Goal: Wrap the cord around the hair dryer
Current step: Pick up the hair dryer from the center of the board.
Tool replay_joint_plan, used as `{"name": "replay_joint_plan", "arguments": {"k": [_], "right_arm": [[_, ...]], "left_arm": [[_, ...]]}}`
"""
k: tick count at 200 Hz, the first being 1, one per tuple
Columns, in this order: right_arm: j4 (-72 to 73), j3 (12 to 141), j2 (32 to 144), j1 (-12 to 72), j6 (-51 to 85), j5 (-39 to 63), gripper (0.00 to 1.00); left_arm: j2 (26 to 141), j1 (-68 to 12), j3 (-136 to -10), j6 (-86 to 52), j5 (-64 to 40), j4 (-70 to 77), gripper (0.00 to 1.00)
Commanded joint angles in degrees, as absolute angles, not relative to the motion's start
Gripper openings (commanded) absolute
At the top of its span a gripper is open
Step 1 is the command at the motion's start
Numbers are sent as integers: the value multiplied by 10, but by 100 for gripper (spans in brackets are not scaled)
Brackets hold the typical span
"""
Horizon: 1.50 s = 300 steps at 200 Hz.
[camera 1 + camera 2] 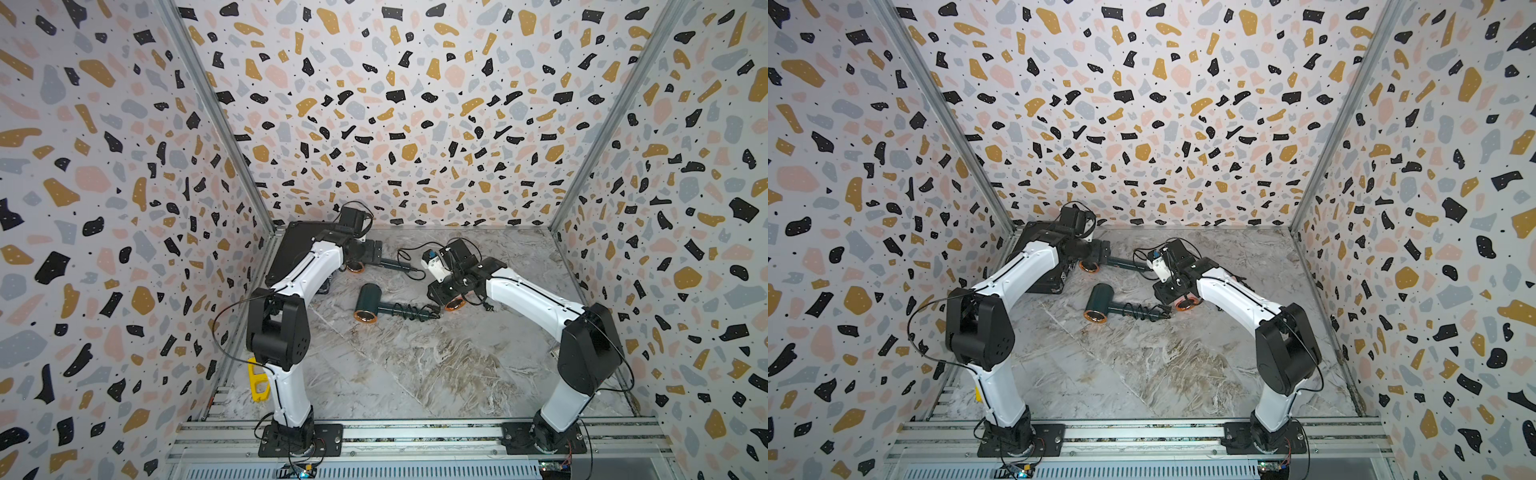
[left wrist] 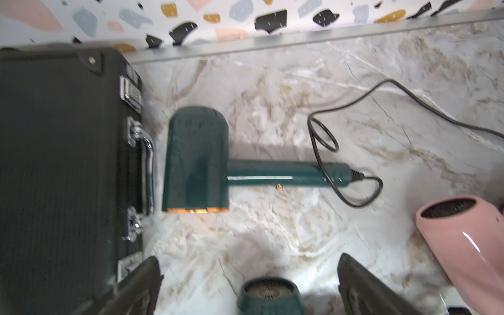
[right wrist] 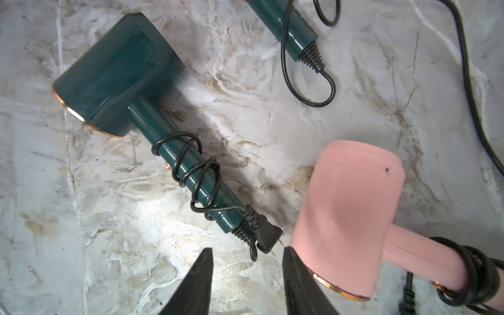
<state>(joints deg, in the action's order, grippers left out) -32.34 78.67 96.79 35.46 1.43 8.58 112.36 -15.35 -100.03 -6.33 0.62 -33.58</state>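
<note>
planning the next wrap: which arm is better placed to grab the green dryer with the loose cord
Left. The left pincer, open, hangs over the loose-cord dryer beside the case. The right pincer points at the wrapped green dryer.

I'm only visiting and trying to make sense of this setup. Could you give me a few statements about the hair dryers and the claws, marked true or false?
1. The middle green hair dryer has its cord coiled round its handle. True.
2. The cord of the pink hair dryer lies loose on the table. False: its black cord is wound round its handle.
3. The right gripper is clamped on the plug. False: its jaws stand apart and empty, and the plug lies just beyond them.
4. A black case lies beside the other green hair dryer. True.
5. That dryer is wrapped too. False: its loose cord trails across the table.
</note>
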Motion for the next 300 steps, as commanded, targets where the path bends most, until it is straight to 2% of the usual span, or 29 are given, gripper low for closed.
{"name": "replay_joint_plan", "arguments": {"k": [1, 58, 129, 174, 218, 251, 260, 300], "right_arm": [[-323, 750, 919, 352, 40, 106, 46], [-305, 640, 840, 353, 85, 121, 47], [-319, 594, 805, 353, 79, 117, 47], [-324, 585, 786, 352, 79, 116, 47], [-334, 584, 761, 353, 79, 111, 47], [-332, 574, 752, 353, 76, 100, 47], [-330, 571, 751, 352, 78, 99, 47], [-327, 568, 746, 353, 81, 95, 47]], "left_arm": [[1183, -146, -1080, -6, 14, -415, 99], [1331, -136, -1280, 0, 17, -478, 97], [1463, -116, -1437, -15, 6, -541, 96], [1482, -112, -1424, -2, 10, -544, 97], [1512, -112, -1434, 0, 10, -547, 89], [1526, -110, -1450, 5, 10, -562, 90], [1526, -109, -1450, 6, 10, -564, 87], [1520, -110, -1435, 6, 17, -575, 62]]}}
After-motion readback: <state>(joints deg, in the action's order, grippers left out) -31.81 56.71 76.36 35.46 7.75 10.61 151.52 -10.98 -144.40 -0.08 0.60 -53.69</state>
